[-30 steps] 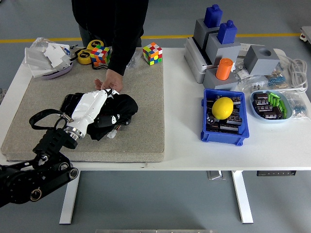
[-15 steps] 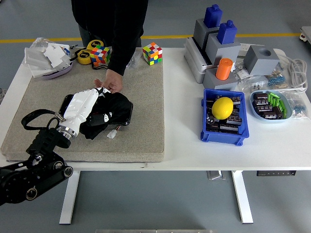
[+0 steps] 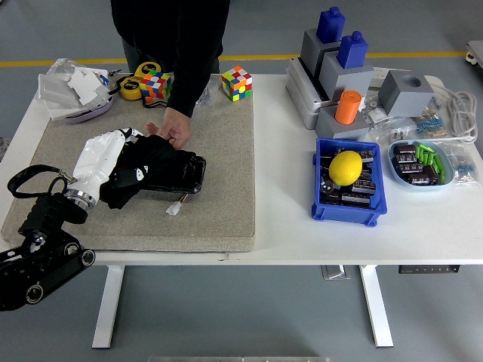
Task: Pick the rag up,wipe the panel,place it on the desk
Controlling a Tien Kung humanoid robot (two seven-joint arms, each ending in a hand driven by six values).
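My left hand [image 3: 113,151], in a white shell, is shut on the black rag [image 3: 149,167] and presses it on the left part of the glossy black panel [image 3: 192,174]. The panel lies flat on the grey felt mat [image 3: 223,204]. Its right end shows bare beyond the rag. A person at the far side rests a hand [image 3: 172,125] on the mat at the panel's far edge, touching or nearly touching it. My right hand is out of view.
A small white connector [image 3: 176,209] lies on the mat in front of the panel. Two colour cubes [image 3: 236,82], tape rolls [image 3: 133,87] and a bowl of packets [image 3: 75,90] stand at the back. A blue bin with a lemon [image 3: 346,167] is to the right.
My left hand has dragged the rag leftward across the panel, uncovering the panel's right end. The person's hand has stayed at the panel's far edge.
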